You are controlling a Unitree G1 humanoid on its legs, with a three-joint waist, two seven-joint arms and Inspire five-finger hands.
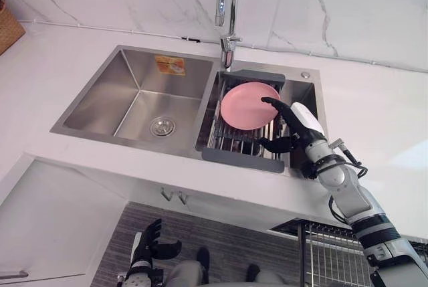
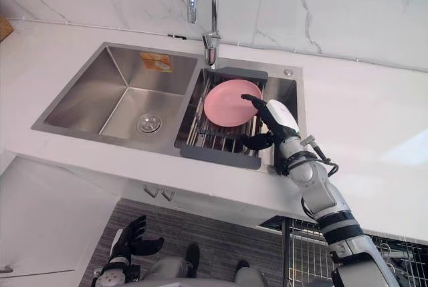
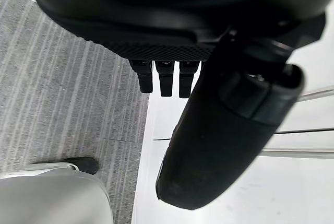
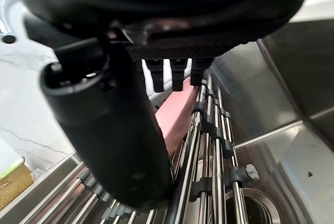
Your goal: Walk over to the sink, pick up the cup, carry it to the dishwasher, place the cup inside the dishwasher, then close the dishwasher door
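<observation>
Fingers (image 1: 155,228) of the left hand (image 1: 148,243) hang loosely spread and empty, low over the striped floor (image 1: 221,230). Above, the right hand (image 1: 301,121) is in the right basin of the sink (image 1: 134,100) set in the white bench (image 1: 374,113). Its fingers (image 1: 273,102) stretch wide over the edge of a pink plate (image 1: 244,105) leaning in the wire rack (image 1: 234,141), thumb apart below, gripping nothing. Where the cup lies I cannot tell. Behind stands the tap (image 1: 227,6).

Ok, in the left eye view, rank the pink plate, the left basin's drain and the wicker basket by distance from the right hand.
1. Pink plate, in the rack, right beside the right hand.
2. Drain, in the left basin.
3. Wicker basket, far left, at the back.
</observation>
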